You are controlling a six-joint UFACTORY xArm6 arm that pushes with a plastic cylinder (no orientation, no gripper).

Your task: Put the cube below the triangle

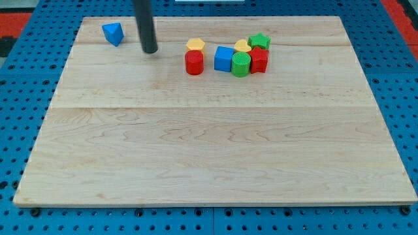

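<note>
A blue triangle (113, 33) lies near the board's top left corner. A blue cube (224, 59) sits at the top middle, at the left side of a cluster of blocks. My tip (150, 50) rests on the board between them, just right of and slightly below the triangle, well left of the cube. It touches neither block.
A red cylinder (194, 63) with a yellow block (195, 45) behind it stands left of the cube. Right of the cube are a green cylinder (241, 64), a yellow block (242, 46), a red block (259, 60) and a green star (259, 41). The wooden board (209, 150) lies on a blue pegboard.
</note>
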